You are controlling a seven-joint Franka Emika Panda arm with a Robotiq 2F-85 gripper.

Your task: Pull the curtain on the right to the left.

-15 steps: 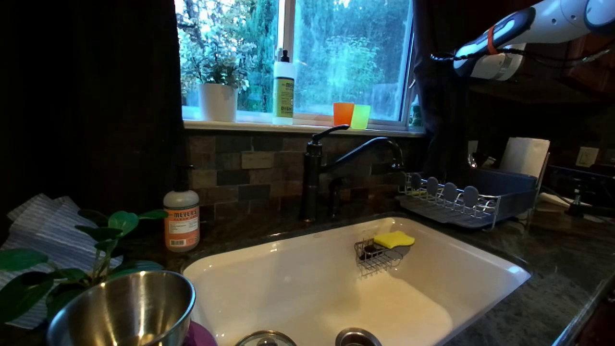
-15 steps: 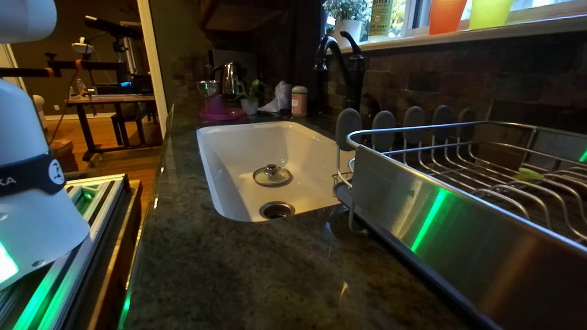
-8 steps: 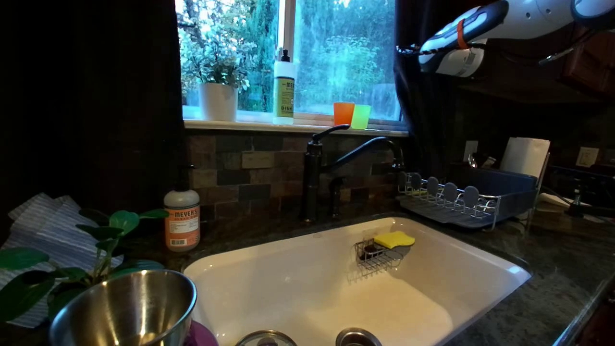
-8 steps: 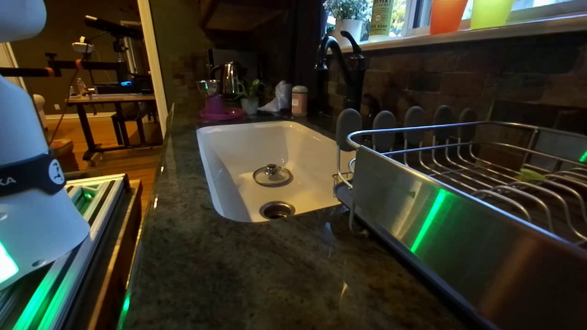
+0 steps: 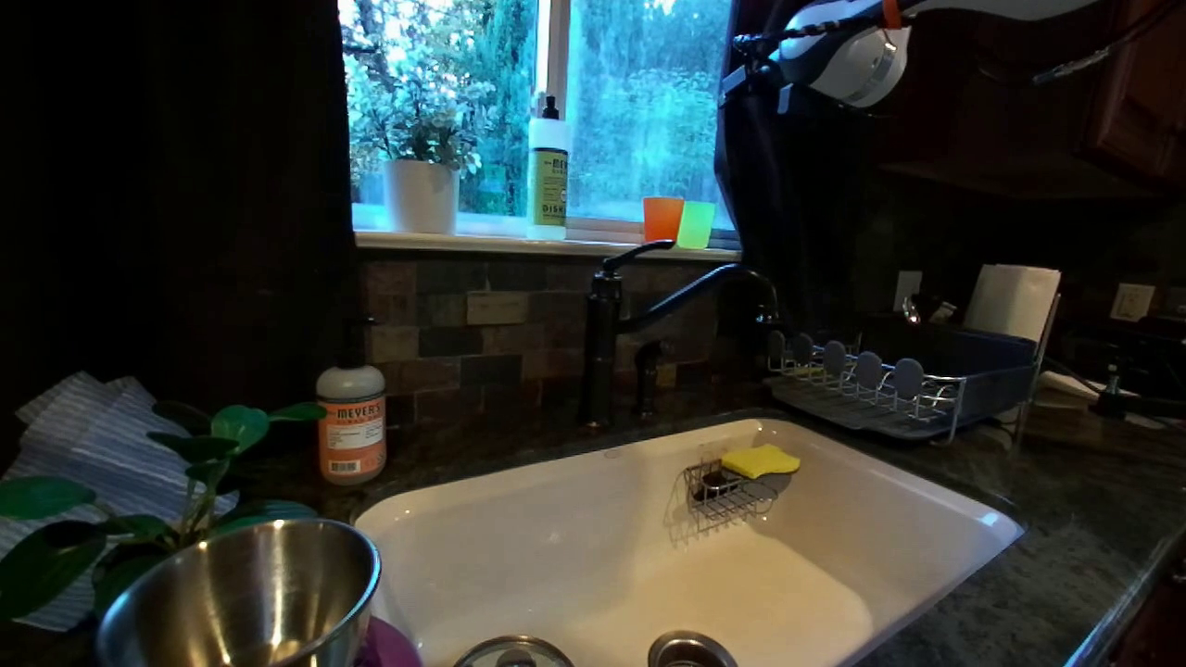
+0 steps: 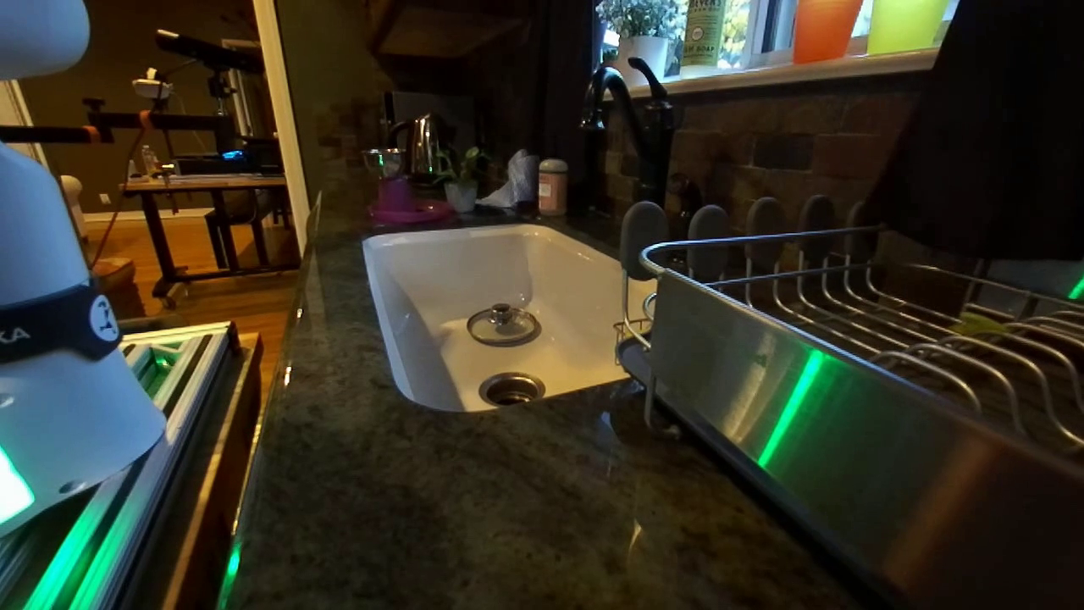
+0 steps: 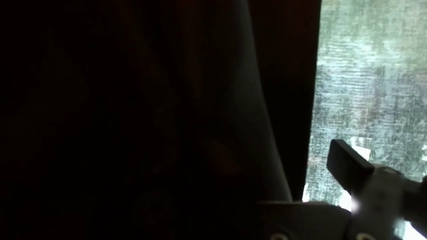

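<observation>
Curtain, one of two; window, one; cups on its sill, two. Arm high near curtain's edge, gripper spread wide.

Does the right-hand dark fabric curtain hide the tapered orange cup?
No, the orange cup shows left of the curtain in both exterior views.

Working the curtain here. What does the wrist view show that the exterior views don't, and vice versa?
Only the wrist view: a close-up of the curtain, with a paler band, probably a fold, running down it.

Only the exterior views: the sink, faucet, dish rack, orange cup and green cup, all in both.

Shared: the curtain and the window; the open gripper shows in the wrist view and in an exterior view.
</observation>
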